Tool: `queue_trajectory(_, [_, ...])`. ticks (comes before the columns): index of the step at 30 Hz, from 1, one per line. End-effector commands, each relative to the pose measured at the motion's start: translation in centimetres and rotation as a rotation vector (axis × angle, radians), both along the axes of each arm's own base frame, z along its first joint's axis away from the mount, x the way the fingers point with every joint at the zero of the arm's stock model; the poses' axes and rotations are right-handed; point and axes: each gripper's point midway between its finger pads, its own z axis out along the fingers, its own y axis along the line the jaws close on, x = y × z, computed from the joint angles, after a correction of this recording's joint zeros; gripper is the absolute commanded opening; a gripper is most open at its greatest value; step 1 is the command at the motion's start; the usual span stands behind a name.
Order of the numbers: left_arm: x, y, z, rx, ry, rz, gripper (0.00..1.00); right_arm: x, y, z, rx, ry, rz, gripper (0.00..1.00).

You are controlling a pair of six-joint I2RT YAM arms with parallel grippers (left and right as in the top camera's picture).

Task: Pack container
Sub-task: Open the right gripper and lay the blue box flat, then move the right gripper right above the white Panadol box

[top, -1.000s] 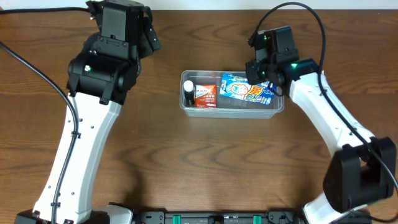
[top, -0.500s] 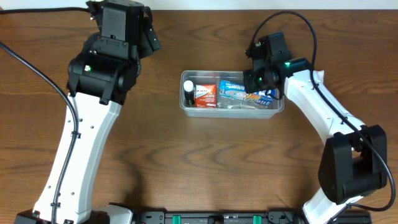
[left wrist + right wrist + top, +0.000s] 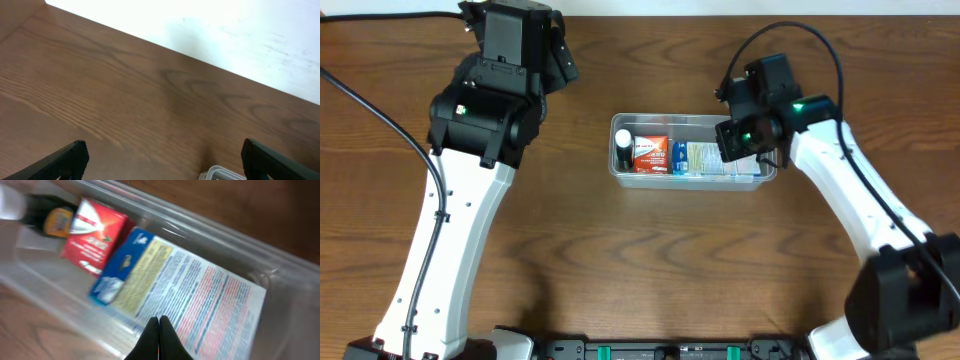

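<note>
Right wrist: right claw (image 3: 159, 327) pressed together over box (image 3: 200, 292) in container (image 3: 215, 232); left claw (image 3: 167, 162) spread wide, empty.

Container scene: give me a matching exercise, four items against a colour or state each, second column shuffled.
Column 1:
1. left gripper
2. right gripper
3. bottle in the container
4. box beside the bottle

Column 2:
A. red
B. shut
C. white cap
D. open

Pairs: 1-D, 2-B, 3-C, 4-A
</note>
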Motion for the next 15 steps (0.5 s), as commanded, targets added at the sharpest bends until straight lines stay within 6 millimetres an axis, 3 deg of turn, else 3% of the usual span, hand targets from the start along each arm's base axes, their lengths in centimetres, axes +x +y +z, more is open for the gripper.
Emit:
queue_trajectory(1, [0.0, 0.4, 0.5, 0.019, -0.009, 0.008, 0.98, -0.4, 0.6, 4.2, 0.035, -0.113, 0.065, 0.01])
queue_trajectory(5, [0.0, 0.4, 0.5, 0.018, -0.01, 0.008, 0.98, -1.2, 0.4, 5.4, 0.046, -0.12, 0.049, 0.01])
queue_trajectory(9, [0.0, 0.4, 0.5, 0.019, -0.009, 0.008, 0.98, -1.6, -0.3, 4.8, 0.015, -0.091, 0.034, 0.01])
queue_trajectory(15, [0.0, 0.4, 0.5, 0.019, -0.009, 0.008, 0.98, -0.2, -5.7, 4.2, -0.202, -0.119, -0.188, 0.01])
